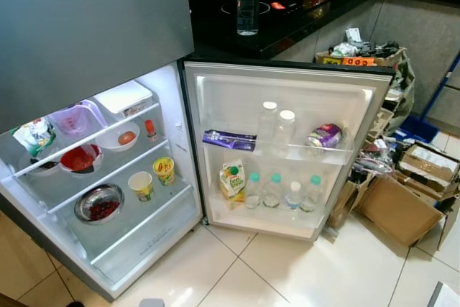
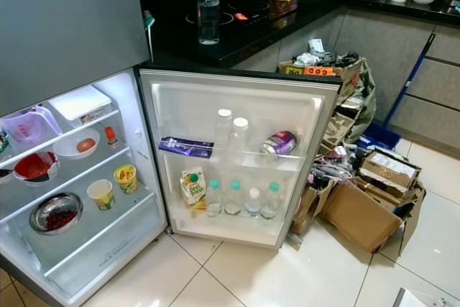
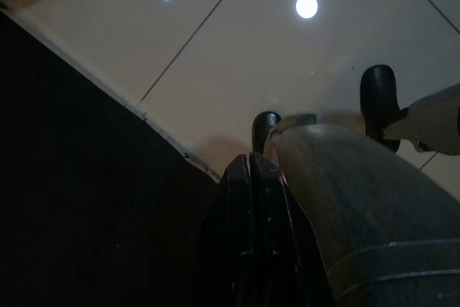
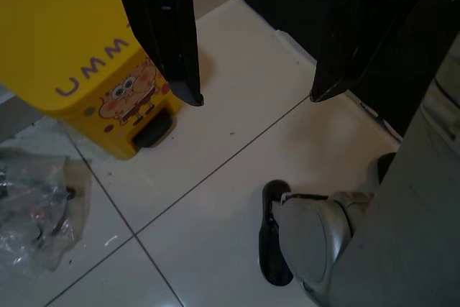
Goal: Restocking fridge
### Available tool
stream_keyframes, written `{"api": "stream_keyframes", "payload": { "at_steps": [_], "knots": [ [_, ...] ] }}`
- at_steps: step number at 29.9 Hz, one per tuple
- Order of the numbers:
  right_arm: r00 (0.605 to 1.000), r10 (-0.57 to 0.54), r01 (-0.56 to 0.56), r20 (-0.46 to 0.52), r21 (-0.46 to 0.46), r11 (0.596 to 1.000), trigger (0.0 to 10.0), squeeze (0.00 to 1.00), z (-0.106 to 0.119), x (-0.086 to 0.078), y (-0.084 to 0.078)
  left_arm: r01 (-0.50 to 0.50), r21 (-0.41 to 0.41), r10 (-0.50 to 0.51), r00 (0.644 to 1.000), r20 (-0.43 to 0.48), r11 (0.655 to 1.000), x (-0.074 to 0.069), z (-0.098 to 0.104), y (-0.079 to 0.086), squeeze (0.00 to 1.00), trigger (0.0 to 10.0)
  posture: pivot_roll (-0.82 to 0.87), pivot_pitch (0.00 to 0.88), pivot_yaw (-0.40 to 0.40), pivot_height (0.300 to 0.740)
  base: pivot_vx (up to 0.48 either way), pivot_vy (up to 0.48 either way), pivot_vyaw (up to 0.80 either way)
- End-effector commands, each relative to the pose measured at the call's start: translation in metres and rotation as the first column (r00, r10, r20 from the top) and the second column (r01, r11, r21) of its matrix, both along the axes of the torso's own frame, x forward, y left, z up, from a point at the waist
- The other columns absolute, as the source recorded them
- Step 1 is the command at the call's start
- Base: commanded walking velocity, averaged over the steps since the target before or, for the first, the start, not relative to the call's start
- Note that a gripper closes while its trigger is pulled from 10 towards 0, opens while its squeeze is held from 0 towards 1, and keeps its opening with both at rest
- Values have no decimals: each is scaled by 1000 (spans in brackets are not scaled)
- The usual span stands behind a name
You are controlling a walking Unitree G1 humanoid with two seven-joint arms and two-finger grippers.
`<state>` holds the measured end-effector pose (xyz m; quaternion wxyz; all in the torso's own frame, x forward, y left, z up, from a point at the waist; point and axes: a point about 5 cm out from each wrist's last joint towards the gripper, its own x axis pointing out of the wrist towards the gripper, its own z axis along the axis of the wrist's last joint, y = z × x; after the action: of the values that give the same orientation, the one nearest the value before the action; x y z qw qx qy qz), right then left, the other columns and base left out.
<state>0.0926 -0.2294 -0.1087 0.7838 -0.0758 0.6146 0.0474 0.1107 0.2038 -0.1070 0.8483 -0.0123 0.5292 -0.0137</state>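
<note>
Little can be read here. The clearest lettering is on the yellow pedal bin [image 4: 86, 55] standing on the tiled floor in the right wrist view: purple capitals "UMM" run along the front edge of its lid, cut off behind a black finger, and below them is a printed cartoon sponge face. In the fridge door, the juice carton [image 2: 192, 188] at the left end of the lower rack carries green and white print too small to read. The purple packet [image 2: 185, 147] on the upper rack and the can [image 2: 279, 143] lying there have labels that stay illegible.
</note>
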Motion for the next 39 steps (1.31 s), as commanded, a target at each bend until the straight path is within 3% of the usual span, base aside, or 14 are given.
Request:
{"api": "stream_keyframes", "payload": {
  "at_steps": [1,12,34,39],
  "knots": [
    [1000,9,-9,13,2,1000,10000,0,1,6,2,17,12,-17,1000,-12,1000,1,0,2,0,10000,-87,0,-8,740,0,-424,0],
    [999,15,-16,52,20,1000,10000,0,3,15,6,51,11,-51,998,-26,999,2,0,0,0,10000,-81,0,13,740,0,-429,0],
    [998,2,-2,59,5,1000,10000,0,3,14,2,72,5,-72,997,-15,997,9,1,-5,0,10000,-96,0,13,740,0,-457,0],
    [997,8,-9,77,16,1000,10000,0,4,16,1,72,3,-72,997,-22,997,6,0,-6,0,10000,-99,0,10,740,0,-457,800]
  ]
}}
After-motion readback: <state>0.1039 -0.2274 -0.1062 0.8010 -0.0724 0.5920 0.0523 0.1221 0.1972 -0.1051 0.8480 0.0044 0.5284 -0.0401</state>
